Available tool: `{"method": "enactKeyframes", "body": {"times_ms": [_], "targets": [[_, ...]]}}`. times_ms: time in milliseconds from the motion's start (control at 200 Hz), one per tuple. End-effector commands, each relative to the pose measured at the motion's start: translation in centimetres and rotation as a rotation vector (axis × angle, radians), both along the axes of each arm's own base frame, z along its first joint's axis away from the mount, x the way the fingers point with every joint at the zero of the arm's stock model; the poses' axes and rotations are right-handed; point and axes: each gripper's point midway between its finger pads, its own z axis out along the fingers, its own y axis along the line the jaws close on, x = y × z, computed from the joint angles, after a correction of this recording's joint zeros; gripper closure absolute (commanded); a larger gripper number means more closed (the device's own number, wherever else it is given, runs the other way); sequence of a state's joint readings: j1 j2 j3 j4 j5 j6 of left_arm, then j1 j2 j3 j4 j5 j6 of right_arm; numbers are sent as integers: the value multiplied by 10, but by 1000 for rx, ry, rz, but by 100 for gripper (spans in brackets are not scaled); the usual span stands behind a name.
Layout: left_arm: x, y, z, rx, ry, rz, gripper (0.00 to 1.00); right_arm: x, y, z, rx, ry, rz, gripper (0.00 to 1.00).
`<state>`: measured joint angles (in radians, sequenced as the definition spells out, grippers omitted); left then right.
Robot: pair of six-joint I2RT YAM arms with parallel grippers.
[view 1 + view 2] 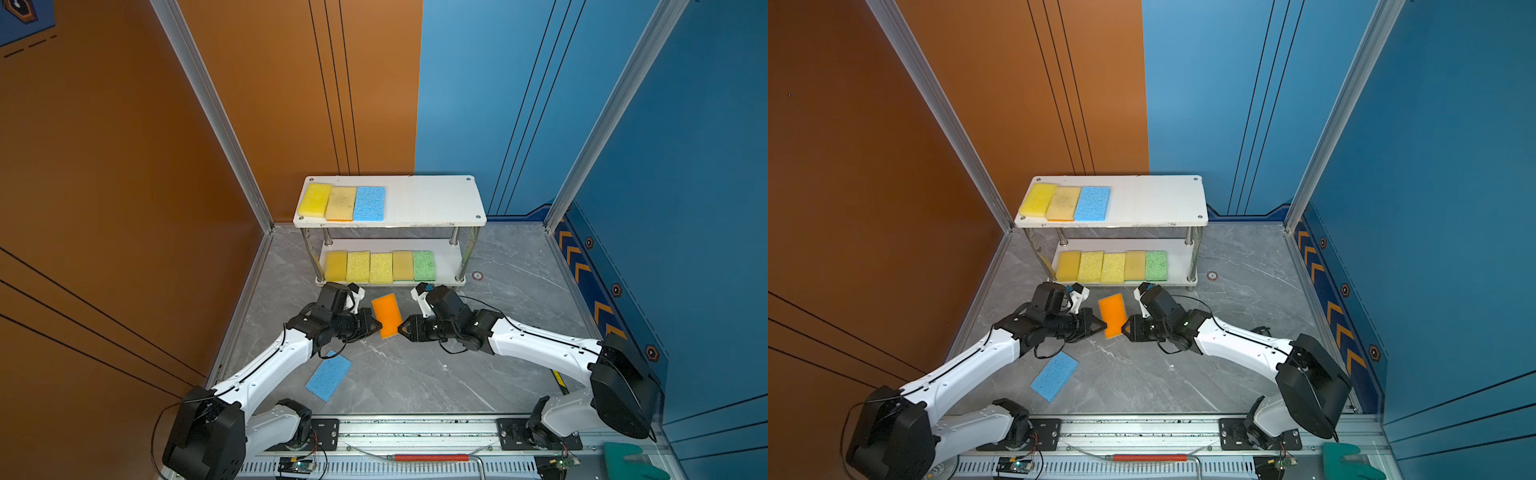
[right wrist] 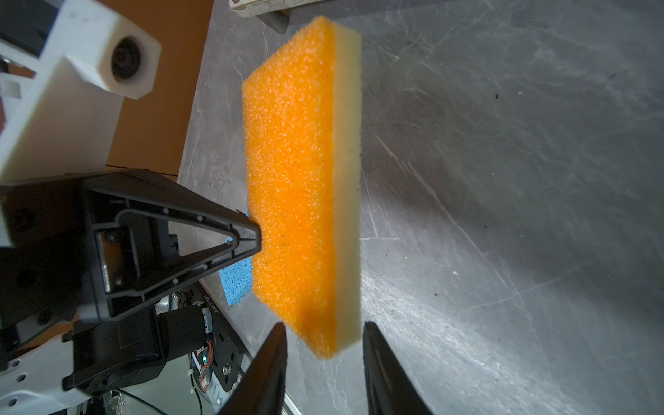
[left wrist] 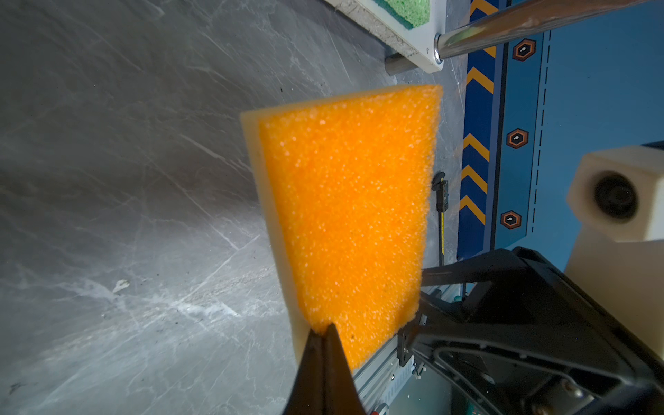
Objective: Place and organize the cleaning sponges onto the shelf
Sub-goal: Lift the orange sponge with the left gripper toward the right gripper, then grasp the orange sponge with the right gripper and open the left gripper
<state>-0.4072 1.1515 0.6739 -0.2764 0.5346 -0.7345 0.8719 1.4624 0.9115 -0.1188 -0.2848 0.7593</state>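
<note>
An orange sponge [image 1: 386, 314] [image 1: 1113, 313] with a pale underside hangs above the floor in front of the shelf [image 1: 432, 203] [image 1: 1158, 203]. My left gripper [image 1: 376, 326] [image 3: 325, 328] is shut on one long edge of the orange sponge [image 3: 352, 215]. My right gripper [image 1: 401, 329] [image 2: 325, 334] stands open, its jaws on either side of a corner of that sponge [image 2: 298, 187] with gaps showing. A blue sponge [image 1: 329, 375] [image 1: 1054, 376] lies flat on the floor under the left arm. The top board holds three sponges at its left; the lower board holds several.
Orange wall at the left, blue wall at the right and behind. A small round disc [image 1: 478, 275] lies on the floor right of the shelf. Along the front rail lie a red-handled tool [image 1: 430, 458] and a green glove [image 1: 631, 461].
</note>
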Motion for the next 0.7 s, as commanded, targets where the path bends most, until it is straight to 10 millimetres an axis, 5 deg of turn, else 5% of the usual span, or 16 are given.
{"method": "enactKeyframes", "body": {"times_ms": [0, 696], "targets": [[0, -3, 6, -9, -23, -3, 96, 3, 7, 4, 7, -9, 3, 64], [0, -5, 7, -16, -19, -11, 96, 7, 12, 4, 7, -9, 8, 81]]}}
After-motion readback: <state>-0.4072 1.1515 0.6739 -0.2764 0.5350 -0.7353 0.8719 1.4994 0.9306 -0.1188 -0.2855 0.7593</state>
